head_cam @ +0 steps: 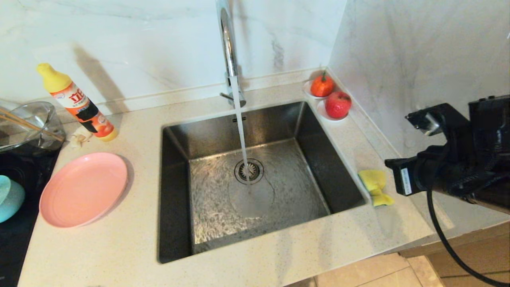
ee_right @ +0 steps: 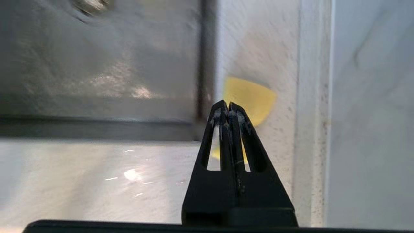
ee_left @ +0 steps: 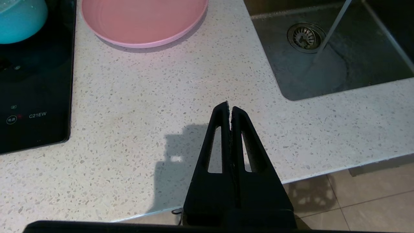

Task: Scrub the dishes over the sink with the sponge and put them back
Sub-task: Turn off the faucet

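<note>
Above the counter strip right of the sink, my right gripper hangs with its fingertips pressed together, holding nothing. Just past its tips lies the sponge, flat on the speckled counter between the basin's edge and the marble side wall; my fingers cover part of it in the right wrist view, and the picture there is smeared. From the head, the sponge shows yellow and pinched at its middle, with my right arm's dark housing just beside it and cut off at the frame's edge. Water runs from the tap onto the drain strainer. Two red-orange fruits sit on small dishes in the far corner. Left of the sink rest the pink plate, a detergent bottle, a glass bowl partly out of frame, and the teal bowl on the black hob, mostly cropped. My left gripper is parked, closed and empty, over the counter's front edge.
</note>
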Controlling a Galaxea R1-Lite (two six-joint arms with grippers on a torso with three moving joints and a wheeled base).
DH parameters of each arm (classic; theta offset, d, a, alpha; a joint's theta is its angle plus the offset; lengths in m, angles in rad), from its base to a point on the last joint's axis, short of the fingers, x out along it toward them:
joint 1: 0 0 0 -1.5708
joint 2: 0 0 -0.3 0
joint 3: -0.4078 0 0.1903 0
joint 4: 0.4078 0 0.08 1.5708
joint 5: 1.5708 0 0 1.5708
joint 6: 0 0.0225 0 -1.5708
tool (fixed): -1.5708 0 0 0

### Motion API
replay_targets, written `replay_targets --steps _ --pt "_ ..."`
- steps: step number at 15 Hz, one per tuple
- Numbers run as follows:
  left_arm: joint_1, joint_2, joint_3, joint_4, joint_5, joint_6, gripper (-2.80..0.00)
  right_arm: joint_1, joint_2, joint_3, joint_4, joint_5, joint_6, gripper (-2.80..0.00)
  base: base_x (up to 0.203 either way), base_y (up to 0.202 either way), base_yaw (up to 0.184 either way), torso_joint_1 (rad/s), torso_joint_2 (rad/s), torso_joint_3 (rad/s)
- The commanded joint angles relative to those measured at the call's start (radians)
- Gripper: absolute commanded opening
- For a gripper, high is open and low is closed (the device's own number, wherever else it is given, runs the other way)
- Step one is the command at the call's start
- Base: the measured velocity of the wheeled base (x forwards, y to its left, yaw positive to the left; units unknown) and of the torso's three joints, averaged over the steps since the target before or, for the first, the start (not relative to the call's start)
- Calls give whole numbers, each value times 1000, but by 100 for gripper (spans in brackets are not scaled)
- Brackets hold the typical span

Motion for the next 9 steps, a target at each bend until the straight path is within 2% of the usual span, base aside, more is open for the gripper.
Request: replay_targets --steps 1,5,9 --pt "0 0 0 0 0 0 -280 19 -146 26 -2 28 -1 -280 0 0 0 0 0 0" --pt "0 0 0 0 0 0 -280 22 -290 83 -2 63 2 -280 0 0 0 0 0 0" --pt "0 0 0 0 0 0 -280 0 -486 213 -1 178 -7 -280 0 0 0 0 0 0"
